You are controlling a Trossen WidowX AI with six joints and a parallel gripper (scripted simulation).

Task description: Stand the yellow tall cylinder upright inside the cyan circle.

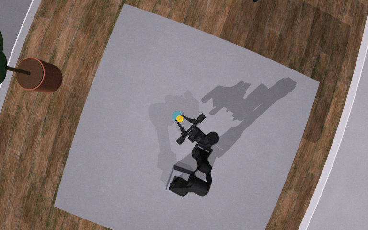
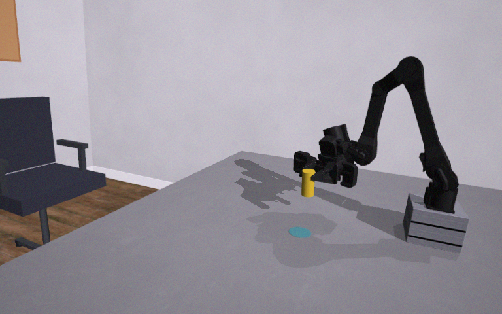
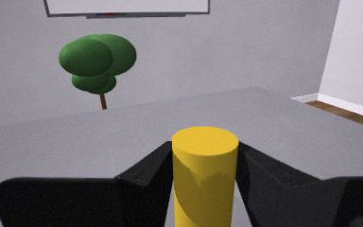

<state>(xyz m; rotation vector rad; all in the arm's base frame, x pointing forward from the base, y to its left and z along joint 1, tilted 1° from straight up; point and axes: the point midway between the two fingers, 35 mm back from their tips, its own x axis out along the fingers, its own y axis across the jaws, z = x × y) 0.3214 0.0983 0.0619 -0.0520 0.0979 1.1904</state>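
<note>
My gripper (image 1: 179, 118) (image 2: 310, 176) (image 3: 202, 148) is shut on the yellow tall cylinder (image 1: 179, 118) (image 2: 307, 182) (image 3: 204, 165), which stands upright between the fingers. It hangs well above the grey table (image 1: 130, 81) (image 2: 185, 240). The cyan circle (image 1: 175, 114) (image 2: 299, 231) is a flat disc on the table, below the cylinder. In the overhead view the cylinder's top covers the circle's lower right part. The circle is hidden in the wrist view.
The arm's grey base block (image 2: 435, 222) stands at the table's right. A chair (image 2: 33, 174) is on the floor to the left. A potted plant (image 1: 38, 74) (image 3: 96, 61) stands beyond the table's left side in the overhead view.
</note>
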